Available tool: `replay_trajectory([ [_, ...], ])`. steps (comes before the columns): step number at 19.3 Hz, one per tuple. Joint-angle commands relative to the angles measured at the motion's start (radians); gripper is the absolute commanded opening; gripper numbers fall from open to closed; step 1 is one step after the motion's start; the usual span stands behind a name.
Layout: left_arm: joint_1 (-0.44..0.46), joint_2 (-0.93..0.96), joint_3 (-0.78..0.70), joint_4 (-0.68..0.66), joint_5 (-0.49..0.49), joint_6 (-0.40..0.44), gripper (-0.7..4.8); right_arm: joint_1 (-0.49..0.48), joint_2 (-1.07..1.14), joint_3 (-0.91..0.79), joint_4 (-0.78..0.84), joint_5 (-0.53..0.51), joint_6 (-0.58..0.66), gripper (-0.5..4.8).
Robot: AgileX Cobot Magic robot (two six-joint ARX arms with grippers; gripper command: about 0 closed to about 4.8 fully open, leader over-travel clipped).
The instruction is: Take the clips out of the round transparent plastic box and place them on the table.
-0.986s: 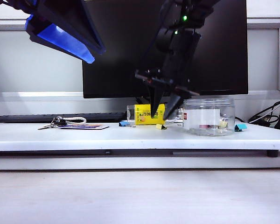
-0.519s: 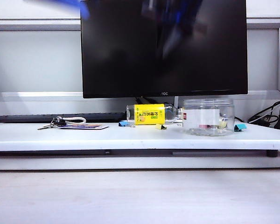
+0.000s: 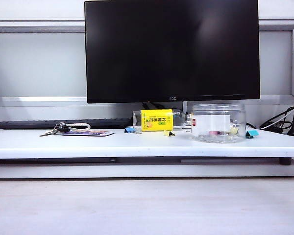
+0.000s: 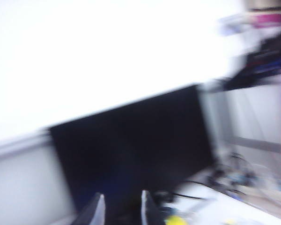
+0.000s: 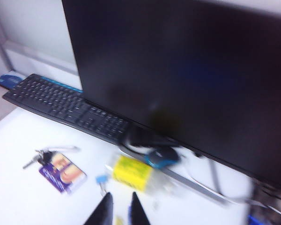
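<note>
The round transparent plastic box (image 3: 218,122) stands on the table (image 3: 88,143) at the right, with a pale-yellow clip (image 3: 233,130) against its inner right wall. Another yellow clip (image 3: 169,133) lies on the table just left of the box. Neither arm shows in the exterior view. In the blurred left wrist view my left gripper (image 4: 122,195) is high in front of the monitor, mostly shut and holding nothing. My right gripper (image 5: 120,195) is high above the table, far from the bottle, its jaws a narrow gap apart and empty; a yellow speck, perhaps that clip, shows below between them.
A clear bottle with a yellow label (image 3: 157,120) lies behind the loose clip, a small blue clip (image 3: 131,129) left of it. A teal clip (image 3: 253,133) sits right of the box. Keys and a card (image 3: 76,130) lie at the left. The monitor (image 3: 171,49) and keyboard (image 5: 65,105) stand behind.
Both arms have lifted up and out of the exterior view. The yellow clip that the right gripper hung over stays on the table by the bottle.
</note>
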Motion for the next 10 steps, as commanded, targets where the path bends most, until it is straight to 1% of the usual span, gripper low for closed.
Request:
replay_trajectory([
  [1,0.000,-0.093,0.000,-0.075,-0.059,0.009,1.11,0.000,-0.105,0.003,-0.065,0.014,-0.036,0.53],
  [4,0.000,-0.182,0.000,-0.183,-0.057,-0.015,1.11,0.000,-0.256,-0.058,-0.068,0.016,-0.044,0.52],
  [5,-0.001,-0.208,0.000,-0.213,-0.056,-0.038,1.11,0.000,-0.325,-0.113,-0.058,0.035,-0.043,0.52],
  [7,-0.001,-0.232,-0.001,-0.236,-0.048,-0.049,1.11,0.000,-0.449,-0.239,-0.022,0.081,-0.043,0.52],
  [8,-0.001,-0.240,-0.002,-0.248,-0.029,-0.056,1.11,0.000,-0.517,-0.322,0.010,0.086,-0.042,0.51],
  [10,-0.001,-0.247,-0.002,-0.290,0.036,-0.070,1.11,-0.001,-0.739,-0.582,0.126,0.099,-0.017,0.39],
])
